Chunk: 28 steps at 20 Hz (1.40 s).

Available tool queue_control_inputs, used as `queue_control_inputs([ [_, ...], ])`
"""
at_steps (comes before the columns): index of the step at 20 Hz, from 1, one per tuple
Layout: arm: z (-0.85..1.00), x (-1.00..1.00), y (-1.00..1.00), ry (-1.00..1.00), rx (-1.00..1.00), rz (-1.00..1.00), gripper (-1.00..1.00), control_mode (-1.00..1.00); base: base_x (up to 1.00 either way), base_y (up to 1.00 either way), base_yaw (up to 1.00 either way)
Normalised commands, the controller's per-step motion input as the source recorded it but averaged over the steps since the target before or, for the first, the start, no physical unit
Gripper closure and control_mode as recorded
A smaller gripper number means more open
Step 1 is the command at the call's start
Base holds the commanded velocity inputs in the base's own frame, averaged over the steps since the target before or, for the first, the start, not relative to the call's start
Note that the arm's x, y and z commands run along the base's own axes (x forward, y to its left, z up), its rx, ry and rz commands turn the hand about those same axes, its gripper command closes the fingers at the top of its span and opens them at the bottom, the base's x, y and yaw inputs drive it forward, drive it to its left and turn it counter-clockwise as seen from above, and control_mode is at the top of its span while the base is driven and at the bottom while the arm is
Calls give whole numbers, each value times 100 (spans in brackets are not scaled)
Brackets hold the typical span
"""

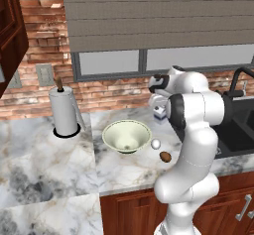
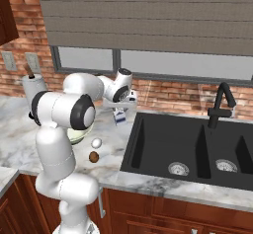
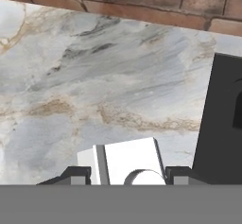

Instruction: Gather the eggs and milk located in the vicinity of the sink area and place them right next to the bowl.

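Tool (image 3: 127, 175): two dark tips stand either side of the milk carton (image 3: 124, 161), pinching its white gable top as seen from the hand view; carton upright between the tips, marble bench (image 3: 94, 86) spread beyond it. From the right base view the tool (image 2: 120, 110) sits directly over the carton (image 2: 119, 118), whose blue lower band shows under the hand; whether the carton rests on the bench or is lifted cannot be told.

Brown egg (image 1: 165, 156): nearest the bench's front edge, lying loose on the marble, just right of the bowl; also in right base view (image 2: 93, 156).

White egg (image 1: 156, 144): just behind the brown egg, beside the bowl's rim, apart from its neighbour; also in right base view (image 2: 96, 143).

Bowl (image 1: 127, 136): wide, pale cream-green, upright on the bench, left of both eggs.

Milk carton (image 1: 159, 111), left base view: behind and to the right of the bowl, partly hidden by the arm.

Sink (image 2: 188, 149): black double basin set in the bench, right of the carton; dark curved faucet (image 2: 220, 104) at its rear.

Paper-towel roll (image 1: 64, 111): upright on a dark base, left of the bowl, near the brick wall (image 1: 39, 40).
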Motion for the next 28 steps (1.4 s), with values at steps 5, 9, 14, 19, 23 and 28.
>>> queue_control_inputs([
  [5,-1,0,21,0,0,0,100,-100,0,0,0],
  [9,-11,0,18,0,0,0,100,-100,0,0,0],
  [14,-20,0,18,0,0,0,100,-100,0,0,0],
  [19,-24,0,15,0,0,0,100,-100,0,0,0],
  [23,-5,0,15,0,0,0,100,-100,0,0,0],
  [28,0,0,14,1,1,0,100,-100,0,0,0],
])
